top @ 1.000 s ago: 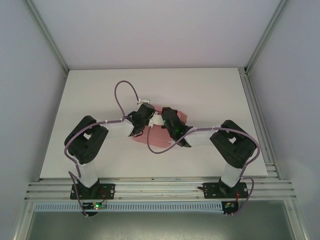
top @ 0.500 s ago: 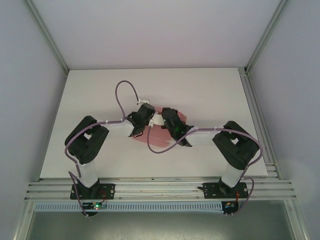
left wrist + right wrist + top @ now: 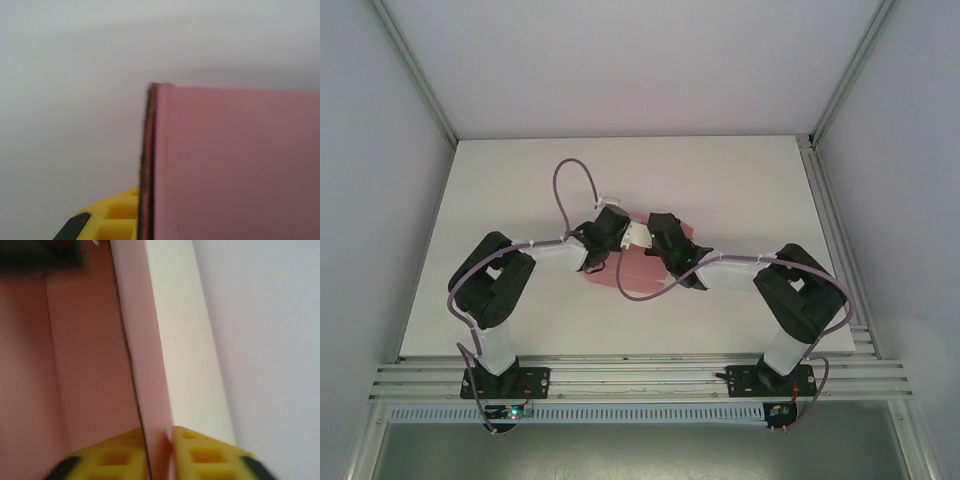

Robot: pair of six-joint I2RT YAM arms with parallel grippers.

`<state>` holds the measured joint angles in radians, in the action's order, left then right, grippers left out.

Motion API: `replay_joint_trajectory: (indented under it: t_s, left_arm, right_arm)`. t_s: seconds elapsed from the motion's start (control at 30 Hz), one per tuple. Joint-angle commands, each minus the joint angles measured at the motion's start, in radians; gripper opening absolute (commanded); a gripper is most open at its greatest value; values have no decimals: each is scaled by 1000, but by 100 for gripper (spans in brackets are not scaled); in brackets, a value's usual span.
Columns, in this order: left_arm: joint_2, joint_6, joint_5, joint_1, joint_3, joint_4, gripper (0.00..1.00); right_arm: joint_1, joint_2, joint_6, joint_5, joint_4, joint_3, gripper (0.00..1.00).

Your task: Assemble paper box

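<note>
Tabletop (image 3: 500, 200): paper box (image 3: 638, 262) (pink card, walls partly up) lies at centre, under both wrists. Left pincer (image 3: 622, 232) clamped tight on one card wall. Right pincer (image 3: 159, 450) slightly apart, straddling a raised flap.

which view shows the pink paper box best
Top external: the paper box shows its place and overall outline, though partly covered. The left wrist view gives a blurred close-up of one pink panel's edge; the right wrist view, a thin wall between the yellow fingers of the right gripper.
</note>
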<state>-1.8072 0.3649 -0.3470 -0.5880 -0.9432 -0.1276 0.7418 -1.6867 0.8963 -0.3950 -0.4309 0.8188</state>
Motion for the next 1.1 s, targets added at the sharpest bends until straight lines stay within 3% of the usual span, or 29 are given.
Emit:
replay_joint_trajectory:
  t_s: [0.0, 0.1, 0.13, 0.17, 0.33, 0.57, 0.77, 1.07]
  left_arm:
    - [55, -83, 106, 70, 92, -93, 0]
    - [110, -91, 138, 72, 135, -143, 0]
    - [127, -93, 144, 72, 145, -152, 0]
    - [143, -94, 153, 73, 154, -159, 0]
    - [237, -68, 183, 73, 197, -173, 0]
    - [385, -15, 288, 73, 267, -202, 0]
    - [456, -8, 340, 74, 289, -197, 0]
    - [496, -8, 396, 73, 291, -184, 0]
  right_arm:
    - [-30, 59, -114, 1, 75, 24, 40]
    - [-34, 126, -137, 9, 91, 12, 68]
    - [-32, 158, -141, 19, 107, 3, 87]
    - [-29, 196, -142, 38, 140, -5, 98]
    - [-30, 451, -228, 211, 304, -45, 98]
    - [-115, 709, -529, 440, 355, -13, 98]
    - [-115, 659, -550, 413, 512, 84, 98]
    - [-92, 478, -498, 401, 598, 150, 98]
